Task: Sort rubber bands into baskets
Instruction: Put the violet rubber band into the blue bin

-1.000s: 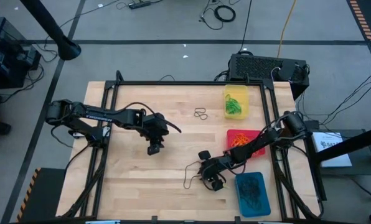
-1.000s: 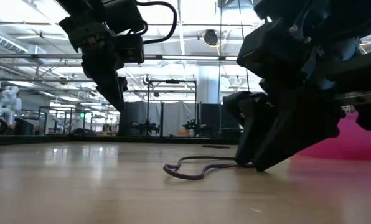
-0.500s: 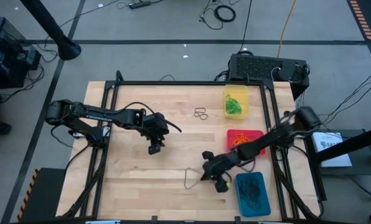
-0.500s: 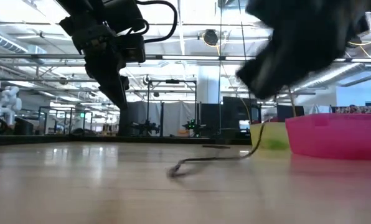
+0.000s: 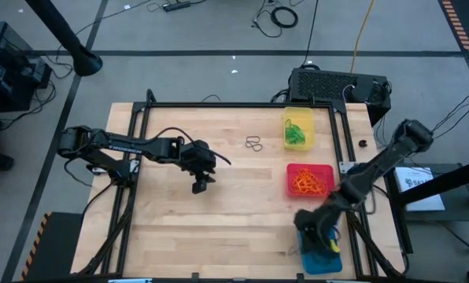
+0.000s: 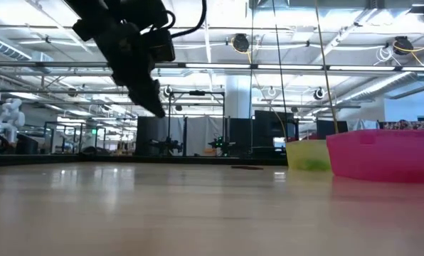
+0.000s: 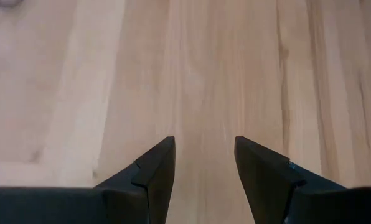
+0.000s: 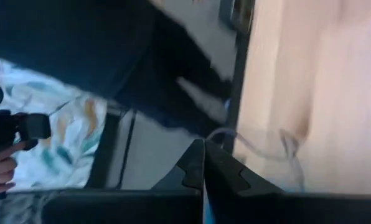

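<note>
Right pincer point(image 5: 319, 236), closed on a dark band point(image 8: 260, 144), hangs over the blue basket point(image 5: 331, 261); release needed next. Left pincer point(image 7: 204, 163) open, idle mid-tabletop.

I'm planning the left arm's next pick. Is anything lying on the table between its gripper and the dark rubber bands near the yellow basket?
Nothing visible. The left gripper hovers open over bare wood, and only bare tabletop lies between it and the dark rubber bands beside the yellow basket. The right gripper is off over the blue basket.
</note>
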Controlling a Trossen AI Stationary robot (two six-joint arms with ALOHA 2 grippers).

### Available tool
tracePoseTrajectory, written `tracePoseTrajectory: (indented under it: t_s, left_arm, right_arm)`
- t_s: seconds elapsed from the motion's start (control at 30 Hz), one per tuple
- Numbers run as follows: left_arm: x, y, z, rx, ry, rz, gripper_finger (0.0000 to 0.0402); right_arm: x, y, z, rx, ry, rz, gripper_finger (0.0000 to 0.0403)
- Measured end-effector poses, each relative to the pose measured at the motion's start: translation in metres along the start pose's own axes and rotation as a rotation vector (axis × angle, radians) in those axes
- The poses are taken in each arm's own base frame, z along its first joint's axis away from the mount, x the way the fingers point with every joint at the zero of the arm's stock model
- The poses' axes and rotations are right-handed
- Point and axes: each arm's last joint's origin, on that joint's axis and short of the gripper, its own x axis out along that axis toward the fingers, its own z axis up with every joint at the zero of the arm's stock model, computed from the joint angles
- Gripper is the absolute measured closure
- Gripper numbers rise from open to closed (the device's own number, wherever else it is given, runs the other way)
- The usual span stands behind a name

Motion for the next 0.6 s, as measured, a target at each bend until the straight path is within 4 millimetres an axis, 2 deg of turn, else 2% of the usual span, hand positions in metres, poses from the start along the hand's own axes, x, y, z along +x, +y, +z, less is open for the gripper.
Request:
tracePoseTrajectory:
  t_s: [0.13,0.27,0.4,0.6]
  left_arm:
    - [0.000,0.000,0.005,0.027,-0.050,0.010,0.0229]
    - [0.000,0.000,0.006,0.028,-0.061,0.025,0.0229]
    - [0.000,0.000,0.006,0.028,-0.063,0.033,0.0229]
    - [0.000,0.000,0.008,0.030,-0.083,0.039,0.0229]
  right_arm:
    - [-0.012,0.016,-0.024,0.088,0.101,0.011,0.0403]
    - [-0.023,0.024,-0.045,0.155,0.196,-0.027,0.0403]
    - [-0.033,0.023,-0.060,0.177,0.277,-0.100,0.0402]
    - [-0.040,0.011,-0.079,0.183,0.418,-0.286,0.0402]
